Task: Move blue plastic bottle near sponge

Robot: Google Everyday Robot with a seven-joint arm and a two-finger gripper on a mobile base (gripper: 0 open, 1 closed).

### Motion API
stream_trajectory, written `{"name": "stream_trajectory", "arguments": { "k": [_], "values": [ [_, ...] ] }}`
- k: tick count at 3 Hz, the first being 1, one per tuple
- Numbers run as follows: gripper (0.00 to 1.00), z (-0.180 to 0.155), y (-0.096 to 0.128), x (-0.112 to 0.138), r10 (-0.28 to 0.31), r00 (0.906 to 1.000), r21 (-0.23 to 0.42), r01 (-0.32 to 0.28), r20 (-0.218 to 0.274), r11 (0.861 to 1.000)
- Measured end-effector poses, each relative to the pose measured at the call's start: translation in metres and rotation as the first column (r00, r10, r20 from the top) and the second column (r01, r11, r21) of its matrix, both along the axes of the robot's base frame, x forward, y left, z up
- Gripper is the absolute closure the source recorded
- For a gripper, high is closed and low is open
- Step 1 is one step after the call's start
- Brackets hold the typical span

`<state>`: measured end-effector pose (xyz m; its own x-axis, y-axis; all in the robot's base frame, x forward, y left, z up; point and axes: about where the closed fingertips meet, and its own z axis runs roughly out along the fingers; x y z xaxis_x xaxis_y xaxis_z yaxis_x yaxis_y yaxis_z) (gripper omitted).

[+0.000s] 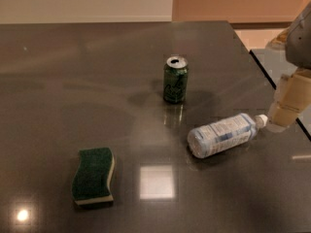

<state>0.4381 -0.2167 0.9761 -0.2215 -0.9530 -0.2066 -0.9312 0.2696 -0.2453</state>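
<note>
Your small clear plastic bottle with the pale blue-and-white label [222, 134] lies on its side on the dark shiny table [73, 72], close to the right edge. Its white cap points at that edge, and its flat bottom points toward the near left corner. The pale cream gripper [282, 116] hangs well above the table, at the right edge. It does not touch the cap. You cannot tell from here if the gripper is open or closed, or if it holds anything.

The bottle is probably light, and its thin sides will likely squash a bit if you squeeze hard. It is round and smooth, so it may roll or slip on this shiny top. Take hold across the middle of the label, where it is widest, not at the little cap.

The wavy-edged sponge with the dark green top and pale yellow foam below [94, 175] lies well apart from the bottle, toward the near left corner. It is soft and may slide if bumped.

A dark green soda can [175, 79] stands upright with its top open, closer to the far edge, near the bottle but not touching. It stands off the straight path to the sponge, so nothing blocks the way; just keep your arm from knocking it
</note>
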Motion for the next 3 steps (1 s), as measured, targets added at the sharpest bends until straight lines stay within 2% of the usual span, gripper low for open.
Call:
{"name": "stream_trajectory", "arguments": {
  "k": [1,2,3],
  "values": [
    [0.00,0.000,0.000,0.001,0.002,1.0000,-0.003,-0.002,0.003,1.000],
    [0.00,-0.019,0.004,0.001,0.040,0.9987,0.007,-0.040,-0.032,0.999],
    [0.00,-0.045,0.011,-0.002,0.097,0.9923,0.032,-0.095,-0.077,0.995]
  ]
}}
